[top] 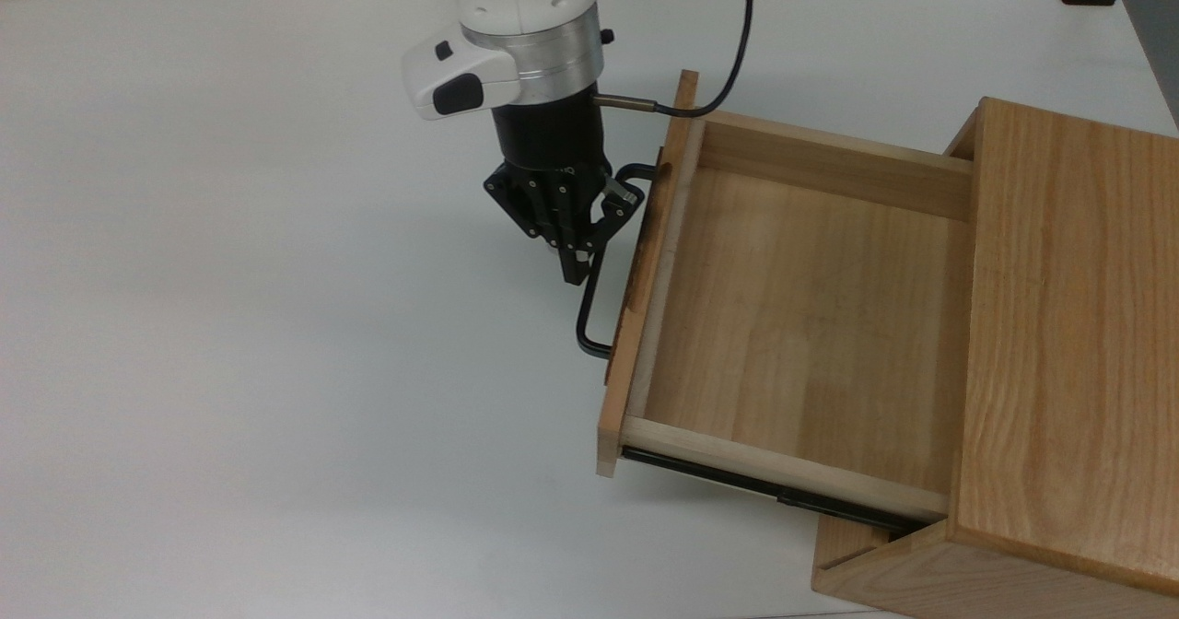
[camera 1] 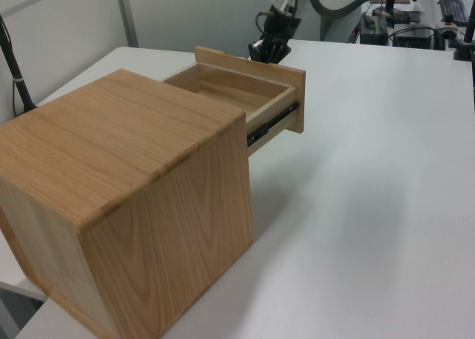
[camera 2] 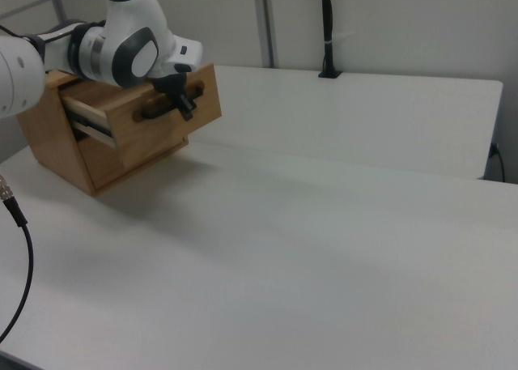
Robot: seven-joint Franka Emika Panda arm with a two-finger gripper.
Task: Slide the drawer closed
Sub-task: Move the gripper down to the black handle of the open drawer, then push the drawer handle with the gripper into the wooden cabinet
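The drawer (top: 811, 324) stands pulled far out of the oak cabinet (top: 1068, 324), its inside bare. Its black bar handle (top: 587, 324) faces the top view's left. My gripper (top: 576, 271) points down with its fingertips together against the upper part of the handle bar, holding nothing. In the left view the gripper (camera 1: 267, 51) sits just behind the drawer's front panel (camera 1: 256, 66). In the right view the gripper (camera 2: 188, 107) hangs in front of the drawer's front panel (camera 2: 202, 103), beside the handle (camera 2: 154, 109).
The cabinet sits near the right edge of the white table (top: 276, 324) in the top view. The arm's cable (top: 728, 66) loops over the drawer's far corner. A black pole (camera 2: 327, 30) stands at the table's far edge in the right view.
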